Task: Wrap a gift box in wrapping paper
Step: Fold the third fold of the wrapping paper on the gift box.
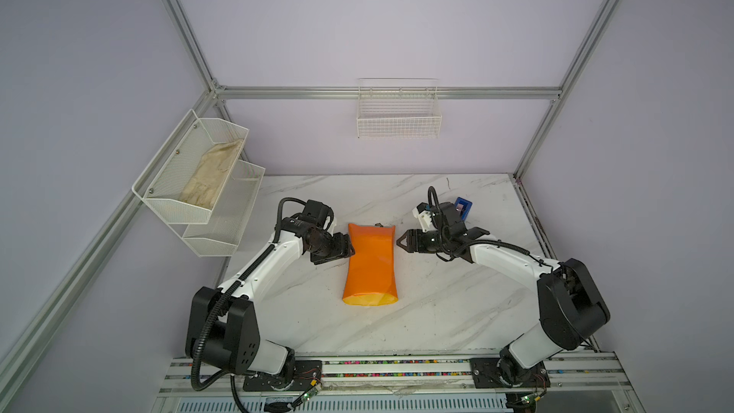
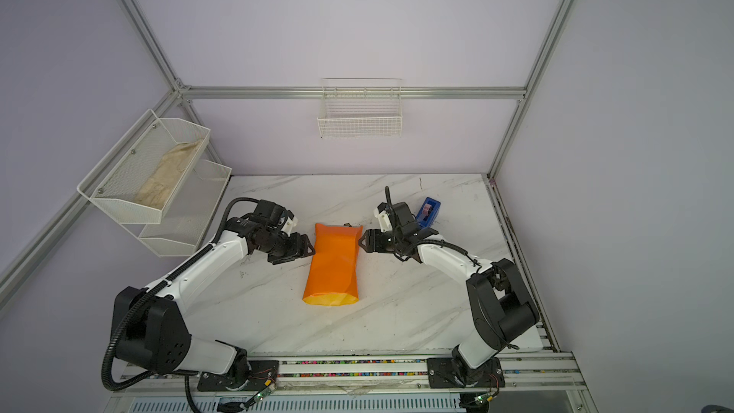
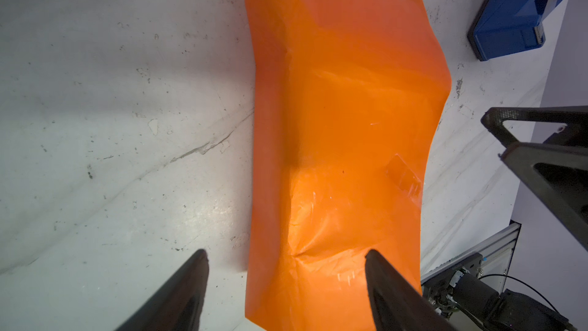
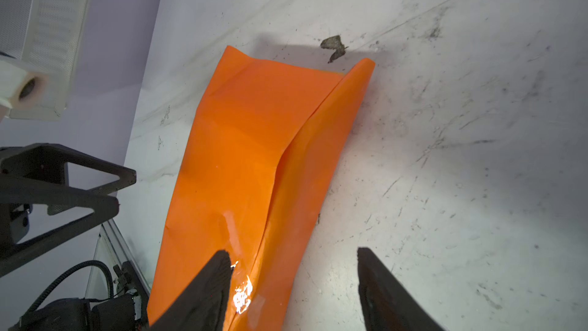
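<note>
The marble table (image 1: 437, 311) has much free surface around the wrapping paper (image 1: 370, 268), most of it near the front edge. The paper lies in the middle, folded into a long glossy orange tube with a yellow near end. The left gripper (image 1: 352, 250) and the right gripper (image 1: 398, 243) flank its far half, jaws apart, holding nothing. A blue tape dispenser (image 1: 463, 208) stands behind the right gripper.

Wrapping paper (image 1: 371, 264) folded lengthwise, glossy orange outward.
</note>
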